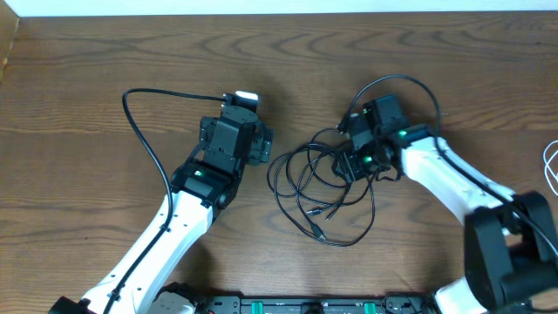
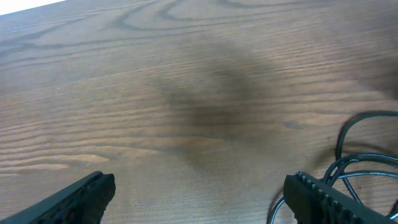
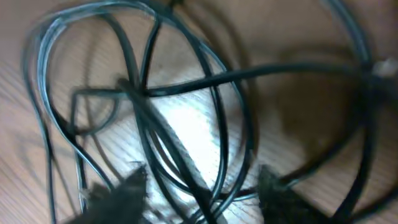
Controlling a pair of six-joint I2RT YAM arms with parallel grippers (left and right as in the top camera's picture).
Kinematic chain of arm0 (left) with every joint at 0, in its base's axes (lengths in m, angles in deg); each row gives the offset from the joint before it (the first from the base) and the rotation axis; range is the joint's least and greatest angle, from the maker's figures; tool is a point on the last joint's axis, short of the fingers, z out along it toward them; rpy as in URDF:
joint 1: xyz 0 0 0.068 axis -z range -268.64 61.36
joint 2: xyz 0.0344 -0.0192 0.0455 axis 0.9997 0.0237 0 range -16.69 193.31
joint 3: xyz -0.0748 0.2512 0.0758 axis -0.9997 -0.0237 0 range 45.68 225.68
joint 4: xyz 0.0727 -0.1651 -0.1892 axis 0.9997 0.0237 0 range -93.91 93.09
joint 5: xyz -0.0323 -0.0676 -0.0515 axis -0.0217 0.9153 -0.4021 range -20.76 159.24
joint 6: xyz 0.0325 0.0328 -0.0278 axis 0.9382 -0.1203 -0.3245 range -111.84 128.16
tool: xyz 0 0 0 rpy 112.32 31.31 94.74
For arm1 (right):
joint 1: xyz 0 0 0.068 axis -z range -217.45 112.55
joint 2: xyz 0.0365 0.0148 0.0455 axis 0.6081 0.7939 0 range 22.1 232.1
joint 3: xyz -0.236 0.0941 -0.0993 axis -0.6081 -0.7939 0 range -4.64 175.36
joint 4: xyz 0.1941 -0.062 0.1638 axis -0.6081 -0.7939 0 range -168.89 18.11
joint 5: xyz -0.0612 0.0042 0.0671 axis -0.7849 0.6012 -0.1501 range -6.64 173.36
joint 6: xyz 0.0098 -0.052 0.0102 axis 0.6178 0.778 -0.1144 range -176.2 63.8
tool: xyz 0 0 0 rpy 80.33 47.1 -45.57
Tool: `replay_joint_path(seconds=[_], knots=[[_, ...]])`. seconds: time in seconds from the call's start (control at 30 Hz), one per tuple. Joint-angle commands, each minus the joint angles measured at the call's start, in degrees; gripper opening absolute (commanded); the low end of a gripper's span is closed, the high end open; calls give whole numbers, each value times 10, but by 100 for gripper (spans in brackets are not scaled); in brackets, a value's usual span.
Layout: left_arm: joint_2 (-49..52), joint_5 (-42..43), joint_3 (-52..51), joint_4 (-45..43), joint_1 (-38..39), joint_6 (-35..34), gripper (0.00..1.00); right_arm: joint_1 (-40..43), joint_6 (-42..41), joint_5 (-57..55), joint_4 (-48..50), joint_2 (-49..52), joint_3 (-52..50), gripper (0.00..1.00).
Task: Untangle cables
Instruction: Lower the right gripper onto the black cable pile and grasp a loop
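Observation:
A tangle of thin black cable [image 1: 321, 187] lies in loops at the table's middle. My right gripper [image 1: 356, 159] is low over the tangle's right side. In the blurred right wrist view its fingers [image 3: 199, 196] are open, with several black strands [image 3: 155, 124] running between them. My left gripper [image 1: 240, 133] is just left of the tangle, open wide and empty [image 2: 199, 199] over bare wood. A few black loops [image 2: 364, 163] show beside its right finger. A bit of white cable [image 1: 551, 166] shows at the right edge.
The wooden table [image 1: 87, 174] fills the view. A thin black lead [image 1: 144, 139] of the left arm loops over the table at the left. The right arm's own black lead [image 1: 392, 83] arcs above its wrist.

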Motion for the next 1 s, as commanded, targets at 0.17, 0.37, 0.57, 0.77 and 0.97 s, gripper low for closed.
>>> replay_joint_path(seconds=[0.17,0.37,0.57,0.77,0.97], knots=[[-5,-5,6,0,-2,-1,91,-7,-4,2,6,33,7,19],[-5,-5,6,0,-2,-1,91,-7,-6,2,8,8,7,16],[-5,-5,6,0,-2,-1,91,-7,-15,2,8,-64,7,1],[-5,-5,6,0,-2,-1,91,-7,-15,2,23,-183,8,1],[-5,-5,6,0,-2,-1,91,-7,-14,2,60,-299,8,1]])
